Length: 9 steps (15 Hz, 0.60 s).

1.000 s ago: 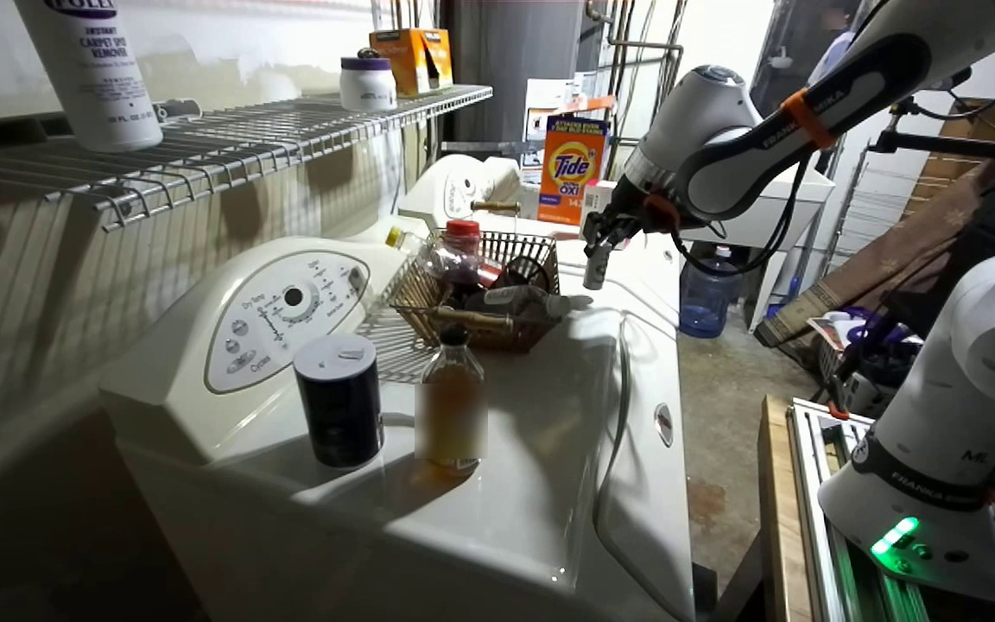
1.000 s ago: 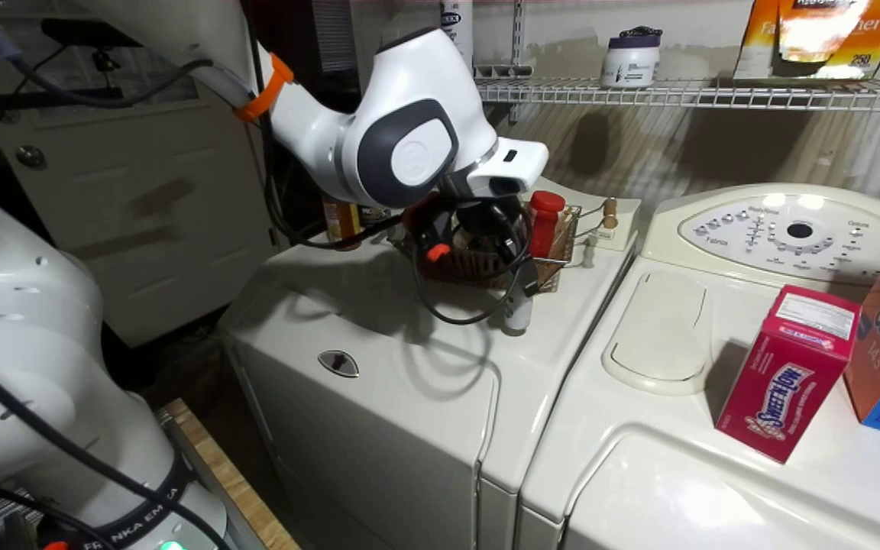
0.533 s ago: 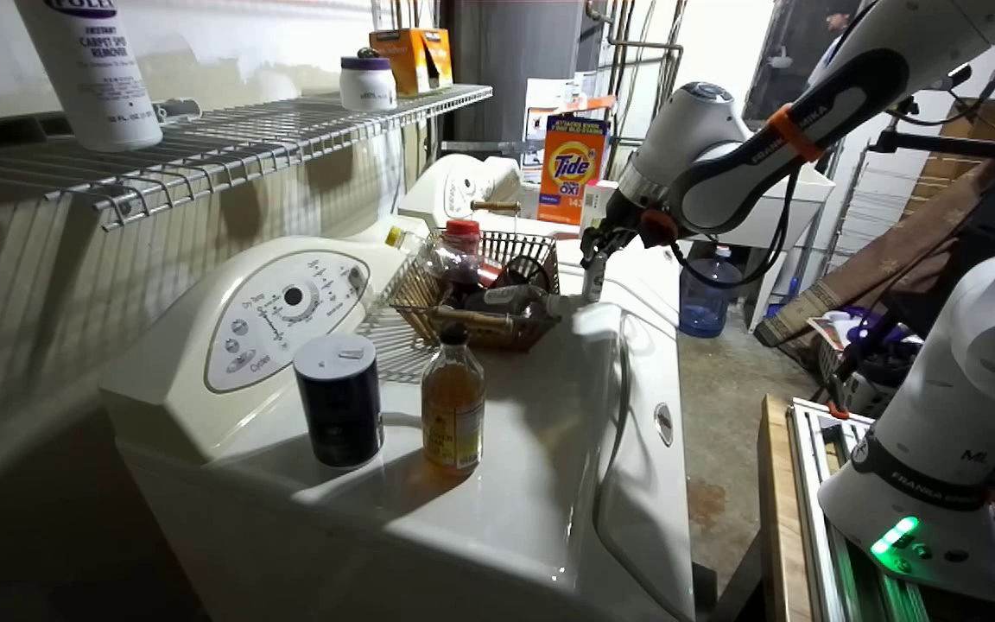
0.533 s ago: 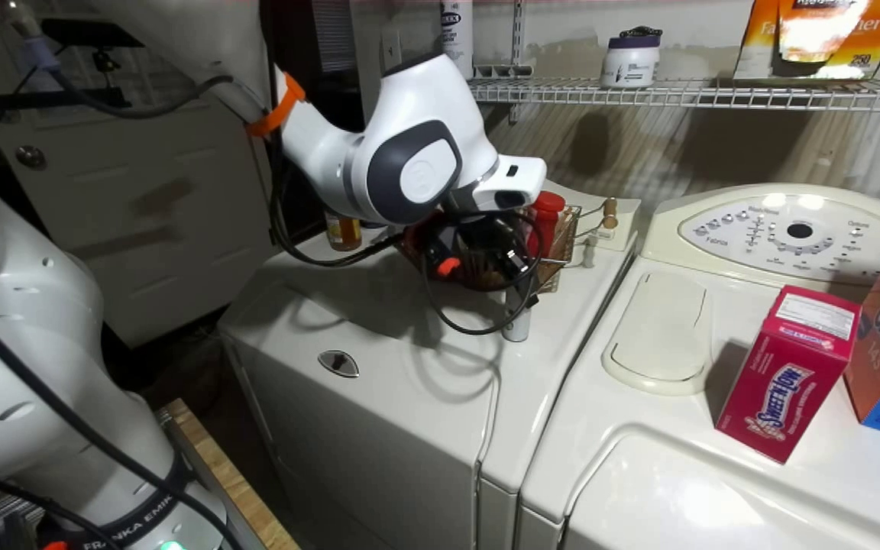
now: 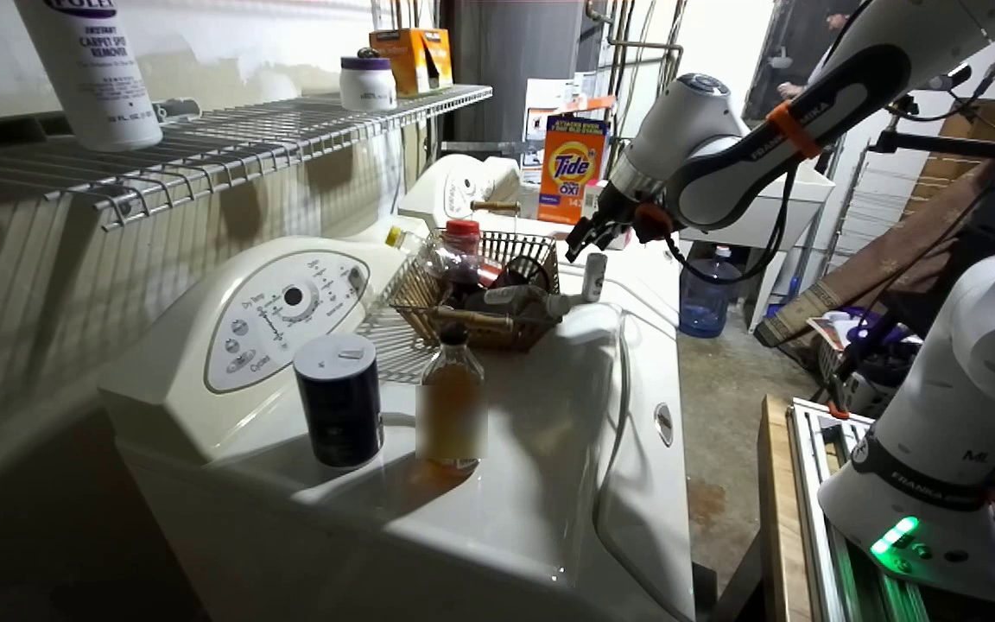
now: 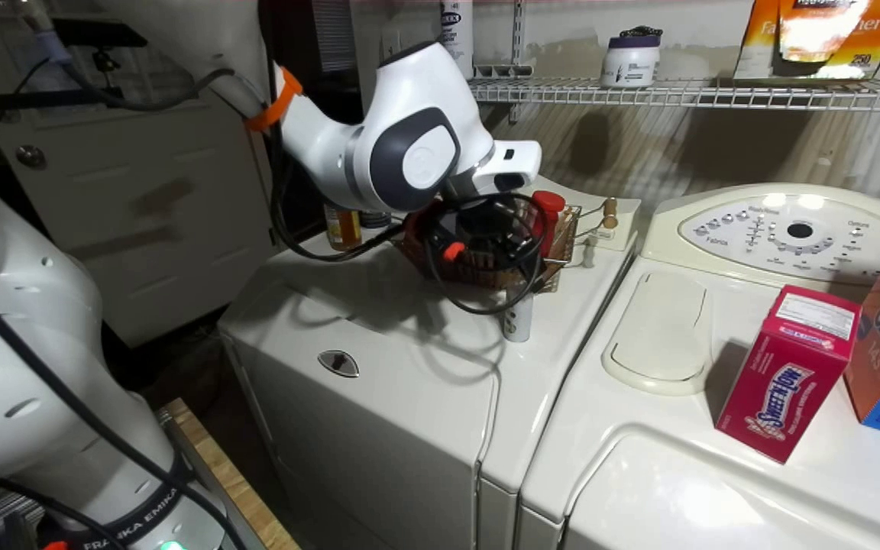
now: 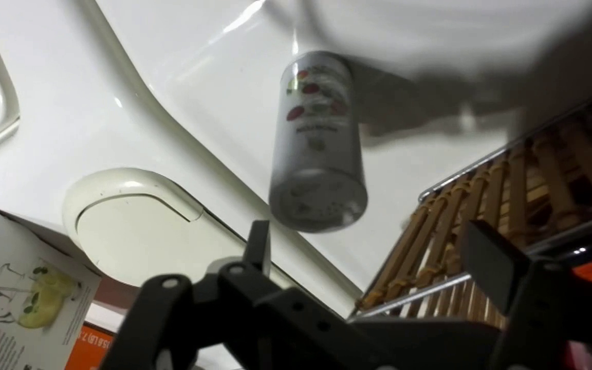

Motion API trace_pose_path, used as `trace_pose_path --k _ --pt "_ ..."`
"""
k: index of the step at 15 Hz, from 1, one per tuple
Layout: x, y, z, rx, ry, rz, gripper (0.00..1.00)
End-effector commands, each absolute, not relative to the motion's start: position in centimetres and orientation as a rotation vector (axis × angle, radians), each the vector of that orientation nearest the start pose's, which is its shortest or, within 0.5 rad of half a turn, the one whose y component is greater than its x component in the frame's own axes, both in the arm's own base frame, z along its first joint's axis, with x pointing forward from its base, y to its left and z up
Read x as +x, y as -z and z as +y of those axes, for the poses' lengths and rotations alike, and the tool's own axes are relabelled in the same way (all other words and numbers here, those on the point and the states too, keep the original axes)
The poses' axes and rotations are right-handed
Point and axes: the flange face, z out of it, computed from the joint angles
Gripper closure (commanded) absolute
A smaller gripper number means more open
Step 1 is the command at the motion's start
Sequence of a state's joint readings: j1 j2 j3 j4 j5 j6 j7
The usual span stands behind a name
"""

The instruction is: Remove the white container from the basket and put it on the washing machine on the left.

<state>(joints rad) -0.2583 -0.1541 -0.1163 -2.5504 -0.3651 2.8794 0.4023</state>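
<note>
Wire shelving (image 5: pixel 290 147) runs above the washing machine (image 5: pixel 541 505). Left to right on that washing machine stand a dark canister (image 5: pixel 342 415), an amber bottle (image 5: pixel 453 376) blurred across its middle, and the basket (image 5: pixel 506 339). Next comes my gripper (image 7: pixel 370 252), its fingers spread apart; just past my fingertips, outside the basket, the white container (image 7: pixel 319 144) stands upright on the washing machine. Its print is too soft to read in the wrist view, which cuts off the basket at right. In an exterior view a cable (image 6: pixel 480 312) crosses the container's upper part.
</note>
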Motion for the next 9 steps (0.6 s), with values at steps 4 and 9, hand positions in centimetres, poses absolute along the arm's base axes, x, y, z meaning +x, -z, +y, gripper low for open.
trace_pose_path --k 4,9 --pt "45.8 -48.6 -9.3 -3.146 0.782 0.517 0.0" --pt "45.5 -56.3 -4.1 -3.132 0.681 0.339 0.0"
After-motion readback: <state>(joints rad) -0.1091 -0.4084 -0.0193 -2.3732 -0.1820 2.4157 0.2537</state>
